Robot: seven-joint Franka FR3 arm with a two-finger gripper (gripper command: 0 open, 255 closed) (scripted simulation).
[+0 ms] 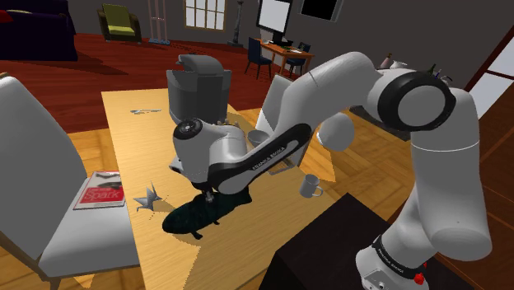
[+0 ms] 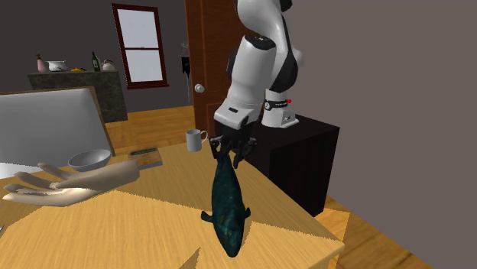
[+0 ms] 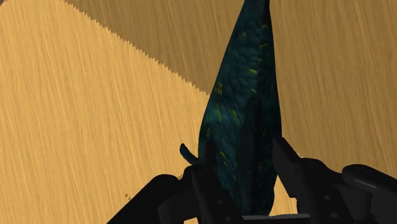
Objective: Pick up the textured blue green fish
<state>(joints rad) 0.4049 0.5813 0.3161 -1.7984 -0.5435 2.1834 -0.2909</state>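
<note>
Wooden tabletop [image 1: 136, 156] crossed the middle of the shoulder view. Reading from that view's left edge, a white chair [image 1: 49, 165] carried a red magazine [image 1: 100, 191] on its seat. Next came a small grey spiky object [image 1: 148, 198] on the wood, then the dark blue-green scaly fish [image 1: 191, 217] in the lower middle. The all-black gripper [image 1: 210, 196] sat over the middle of the fish, and a pale mug [image 1: 310, 186] stood further right.

In the second exterior view a pale model hand [image 2: 69, 183] lay at the lower left, with a grey bowl [image 2: 88, 159] just behind it. The fish [image 2: 228, 206] slanted down the middle of the frame, the open gripper [image 2: 233, 153] over it.

In the wrist view the two black fingers [image 3: 210, 191] stood open at either flank of the fish [image 3: 245, 114], not yet clasping its narrow body between them.

As a judgement, the grasp was not yet done. The fingers were spread around the fish, not clenched on it. The lift remained. The fish sat low against the wood, and I could not tell whether its far end was clear of the table. Closing on the fish and then carrying it up and free was the part left.
</note>
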